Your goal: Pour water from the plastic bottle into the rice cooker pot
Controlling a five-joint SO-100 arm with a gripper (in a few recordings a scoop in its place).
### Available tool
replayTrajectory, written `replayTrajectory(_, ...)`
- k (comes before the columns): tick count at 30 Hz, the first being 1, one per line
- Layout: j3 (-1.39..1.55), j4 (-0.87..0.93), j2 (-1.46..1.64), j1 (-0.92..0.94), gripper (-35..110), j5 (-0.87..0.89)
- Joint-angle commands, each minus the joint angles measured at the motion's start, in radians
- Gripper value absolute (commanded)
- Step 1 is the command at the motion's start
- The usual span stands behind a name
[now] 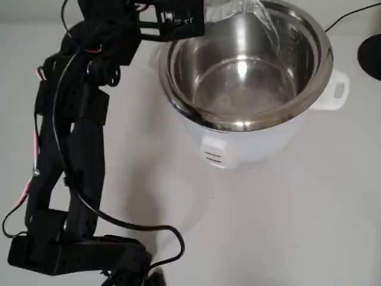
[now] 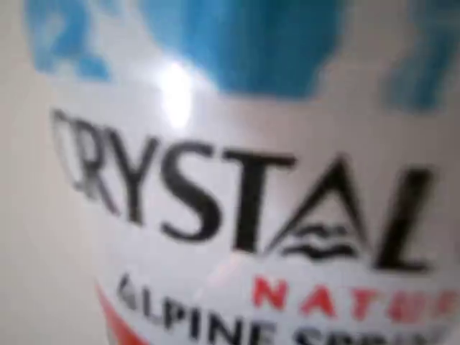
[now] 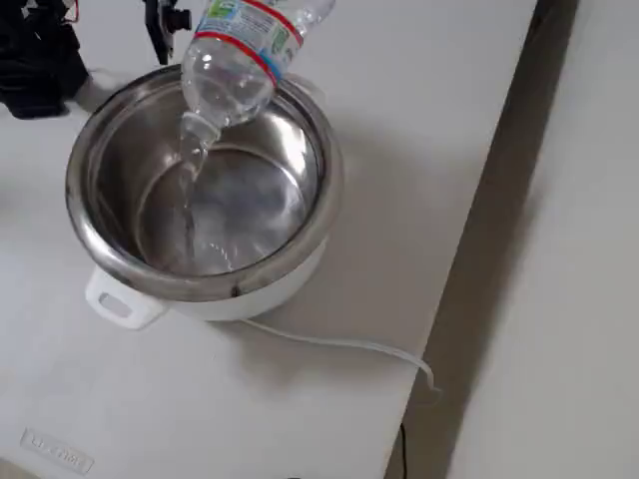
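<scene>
We have the bottle (image 3: 245, 50) tipped over the pot (image 3: 100, 249), neck down inside the rim, its long axis slanting from the raised base down to the mouth, which points at the pot's floor. A thin stream (image 3: 188, 185) falls in. If the tilt steepens or the bottle slips, water could surge and splash onto the table (image 3: 399, 120). The gripper is closed on the bottle; the wrist view gives just the label (image 2: 237, 201).

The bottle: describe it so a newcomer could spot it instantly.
Find the big steel pot in its white cooker on the table. The bottle hangs tilted over its far rim, neck down, water streaming out. It is the only clear plastic item, with a red-edged label.
</scene>
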Motion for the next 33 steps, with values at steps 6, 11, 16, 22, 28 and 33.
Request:
replayTrajectory(6, -0.15, -0.005, -0.028, 0.032, 10, 0.106)
replayTrajectory(11, -0.15, -0.002, -0.034, 0.029, 10, 0.158)
replayTrajectory(16, -0.183, 0.006, -0.057, 0.038, 10, 0.204)
replayTrajectory(22, -0.201, 0.014, -0.063, 0.041, 9, 0.238)
replayTrajectory(28, -0.236, 0.038, -0.077, 0.064, 9, 0.308)
replayTrajectory(33, -0.255, 0.052, -0.083, 0.074, 9, 0.347)
